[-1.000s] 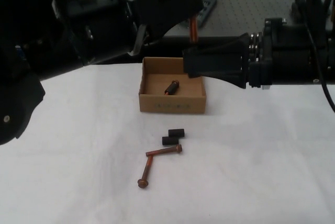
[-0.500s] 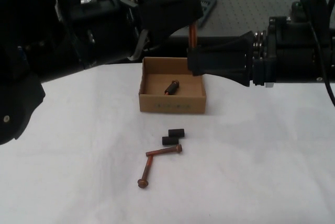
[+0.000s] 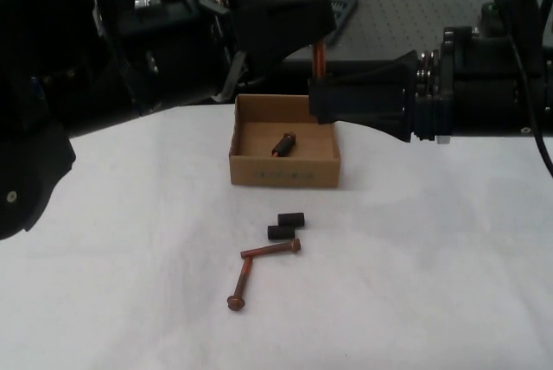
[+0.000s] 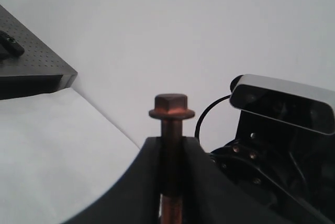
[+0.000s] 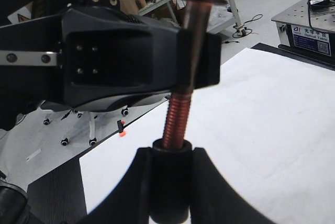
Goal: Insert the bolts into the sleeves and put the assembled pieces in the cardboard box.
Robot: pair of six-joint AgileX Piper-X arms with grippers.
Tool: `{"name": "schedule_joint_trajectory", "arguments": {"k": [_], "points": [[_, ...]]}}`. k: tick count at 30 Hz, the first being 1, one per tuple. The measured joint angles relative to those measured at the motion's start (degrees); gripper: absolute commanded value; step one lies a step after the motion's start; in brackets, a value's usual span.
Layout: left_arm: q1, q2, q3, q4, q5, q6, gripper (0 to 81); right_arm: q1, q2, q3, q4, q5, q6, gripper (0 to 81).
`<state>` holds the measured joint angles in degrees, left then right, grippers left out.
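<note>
Right wrist view: my left claw (image 5: 192,59) holds the bolt (image 5: 179,115), my right claw (image 5: 171,153) holds the sleeve (image 5: 169,185); if the bolt leans, it may stick.

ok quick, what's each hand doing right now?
Left hand: closed on the bolt, held upright.
Right hand: closed on the sleeve, bolt's threaded end at its mouth.

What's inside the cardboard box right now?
One short black sleeve, copper colour showing at one end, lies on the floor of the open brown cardboard box. The right end effector covers the box's far right corner, so anything there is hidden.
</note>
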<state>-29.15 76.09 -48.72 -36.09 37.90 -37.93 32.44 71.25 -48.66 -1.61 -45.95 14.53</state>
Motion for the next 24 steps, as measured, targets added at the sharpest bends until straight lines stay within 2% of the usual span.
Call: {"name": "schedule_joint_trajectory", "arguments": {"k": [15,24], "points": [[0.0,0.0,0.0,2.12,3.05,0.49,0.6,0.1,0.0,0.0,0.38,0.03,0.0,1.9],[-0.5,0.12,-0.15,3.32,4.36,1.88,0.6,-2.63,-1.08,0.0,0.48,-1.59,0.0,1.9]]}}
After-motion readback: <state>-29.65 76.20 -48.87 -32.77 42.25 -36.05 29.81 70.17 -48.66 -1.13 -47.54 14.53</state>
